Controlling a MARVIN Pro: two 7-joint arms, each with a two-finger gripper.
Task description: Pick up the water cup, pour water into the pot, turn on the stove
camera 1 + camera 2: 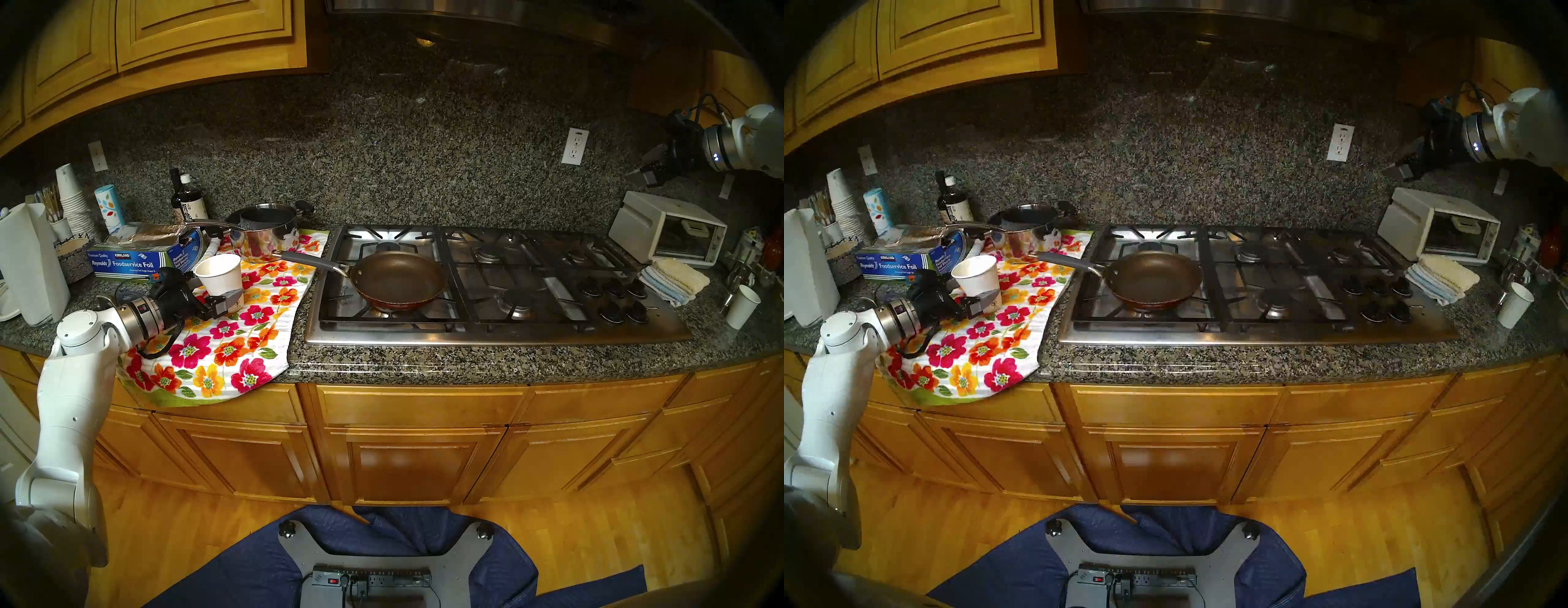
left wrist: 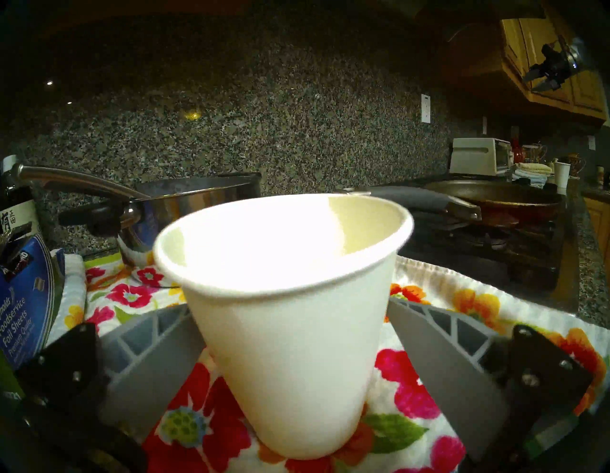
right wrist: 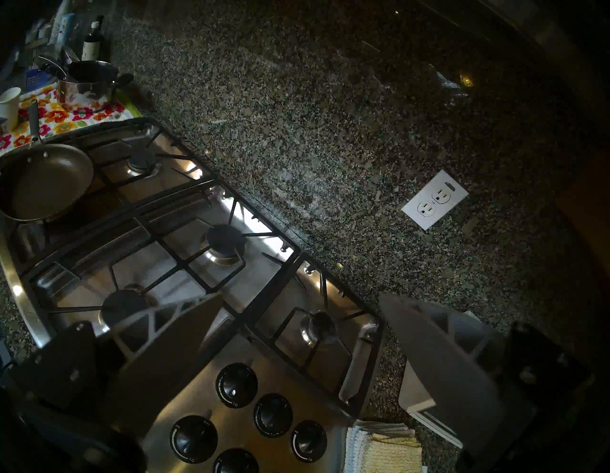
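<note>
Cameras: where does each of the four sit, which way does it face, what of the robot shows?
Head stereo left: high, looking down at the stove; both arms show, left gripper around the water cup.
Head stereo right: nearly the same, shifted.
Left wrist: low, level; the cup stands between open fingers, apart from both; frying pan beyond.
Right wrist: high over the knobs, looking down; right gripper open, empty.
Shared: pan and cup in all four.
</note>
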